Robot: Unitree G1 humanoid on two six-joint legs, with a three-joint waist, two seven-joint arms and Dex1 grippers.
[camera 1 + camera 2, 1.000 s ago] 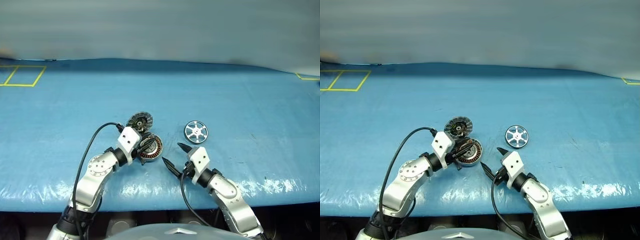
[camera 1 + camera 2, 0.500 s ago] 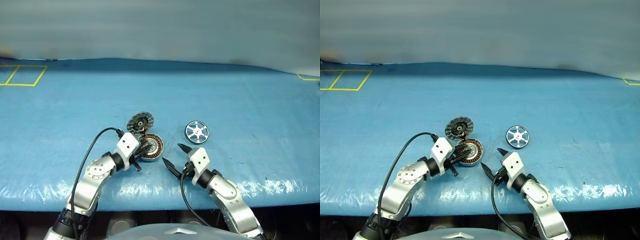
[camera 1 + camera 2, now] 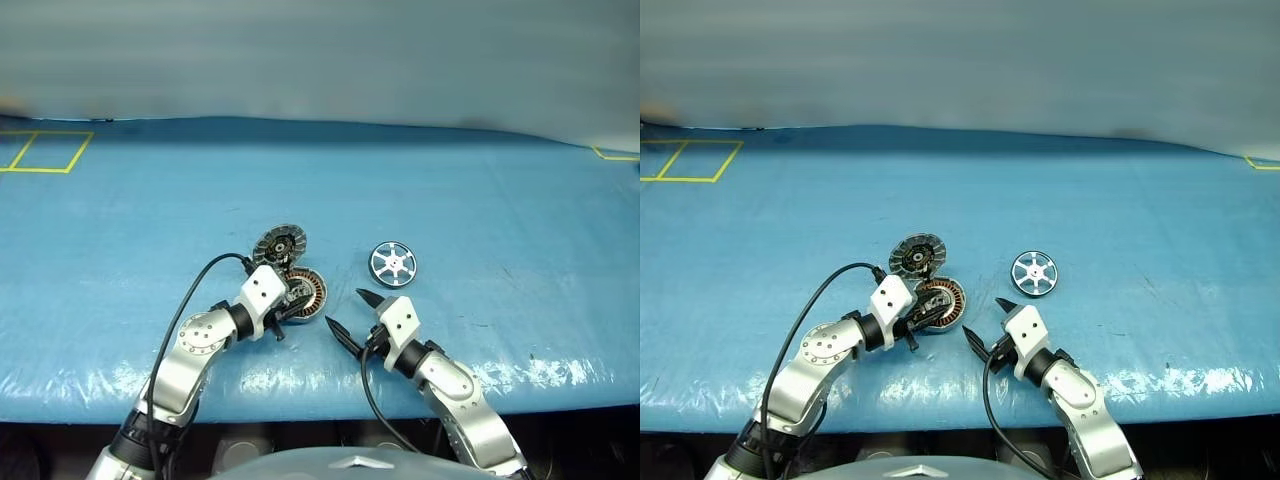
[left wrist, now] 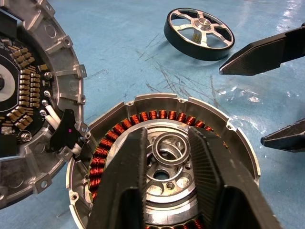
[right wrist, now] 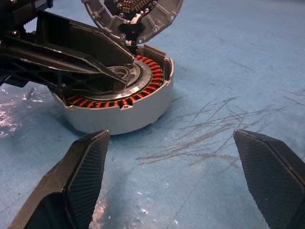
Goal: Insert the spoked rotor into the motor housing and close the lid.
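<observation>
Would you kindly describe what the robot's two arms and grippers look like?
Both arms are silver-grey metal with rounded joint casings and black collars at the wrists. Each carries a white block behind its gripper, and a thin black cable loops along each arm. The left gripper and right gripper each have two black, tapering, pointed fingers with finely ribbed inner faces.

The round silver metal motor housing with copper windings (image 3: pixel 303 293) sits on the blue-covered counter (image 3: pixel 500 200), near its front edge and a little left of centre. The grey segmented metal lid (image 3: pixel 279 243) stands open just behind the housing, touching its far-left edge. The small silvery six-spoked rotor with a dark rim (image 3: pixel 392 264) lies flat on the counter to the right of the housing, apart from it. The left tool (image 4: pixel 164 157) reaches over the housing's open top from the left. The right tool (image 3: pixel 343 317) sits in front of the rotor, right of the housing. Yellow tape squares (image 3: pixel 45 151) lie at the far left corner.
</observation>
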